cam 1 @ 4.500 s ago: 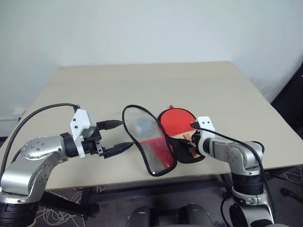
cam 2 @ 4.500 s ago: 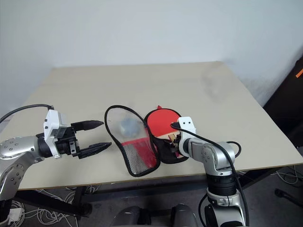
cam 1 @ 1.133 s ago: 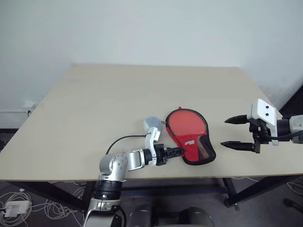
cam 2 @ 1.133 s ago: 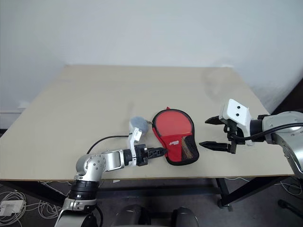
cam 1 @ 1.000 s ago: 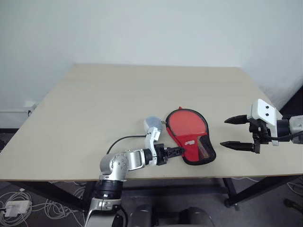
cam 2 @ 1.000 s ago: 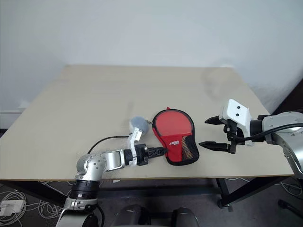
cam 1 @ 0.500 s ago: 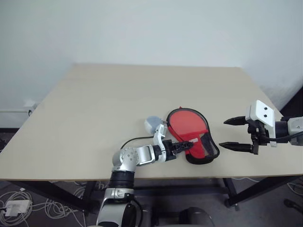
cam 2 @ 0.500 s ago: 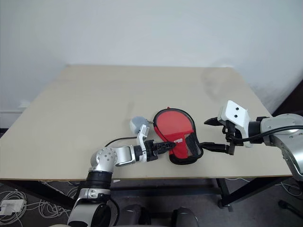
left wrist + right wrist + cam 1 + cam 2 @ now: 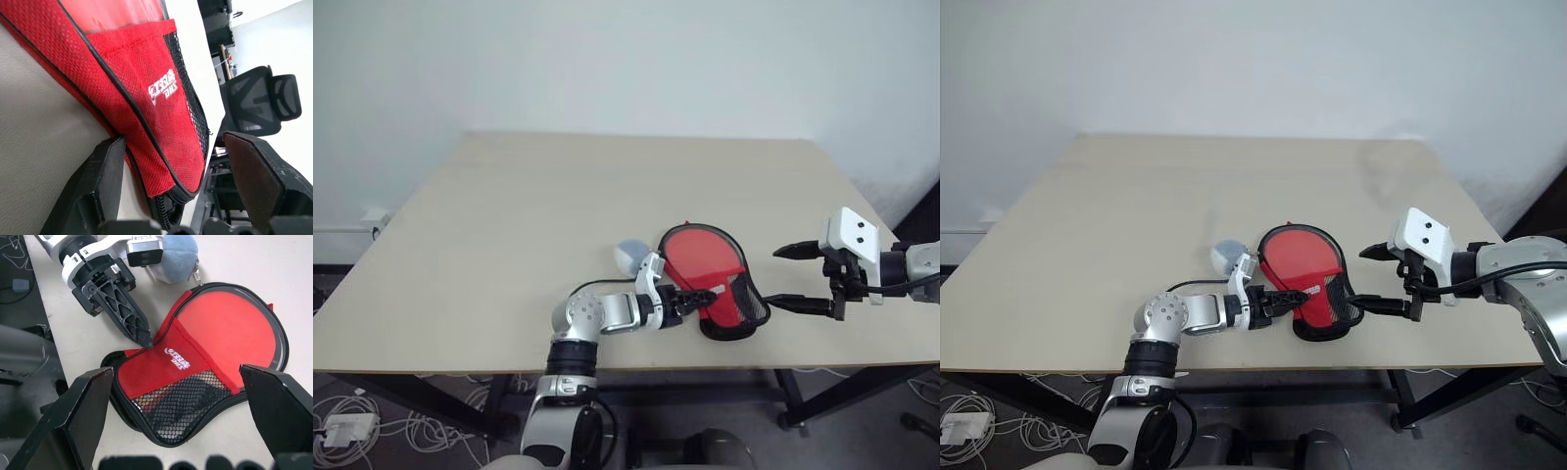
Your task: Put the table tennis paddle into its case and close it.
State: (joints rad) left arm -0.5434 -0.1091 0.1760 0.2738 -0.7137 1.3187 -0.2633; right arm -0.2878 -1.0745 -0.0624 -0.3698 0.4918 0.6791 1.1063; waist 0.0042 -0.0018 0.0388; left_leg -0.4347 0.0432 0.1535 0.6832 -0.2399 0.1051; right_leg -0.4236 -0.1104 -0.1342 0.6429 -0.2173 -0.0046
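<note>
The case (image 9: pixel 713 294) lies near the table's front edge, see-through side up. Inside it is the table tennis paddle (image 9: pixel 230 333), its red face showing through the clear panel. The striped handle shows dimly under the black mesh (image 9: pixel 195 396). My left gripper (image 9: pixel 703 295) reaches in from the left, open, and its fingers (image 9: pixel 100 186) straddle the case's edge beside the red label (image 9: pixel 164 88). To the right of the case my right gripper (image 9: pixel 774 277) hovers wide open and holds nothing, its lower fingertip close to the case's narrow end.
A small grey-blue round lump (image 9: pixel 628 257) sits just left of the case, behind my left wrist. The beige table (image 9: pixel 509 215) stretches bare behind. Its front edge runs close under the case. A black office chair (image 9: pixel 259 98) stands beyond the table.
My left arm has pushed to the right, bringing its fingers onto the case's left edge. The case has shifted slightly toward the right gripper, and its narrow end has bulged up. The right gripper has risen and opened fully.
</note>
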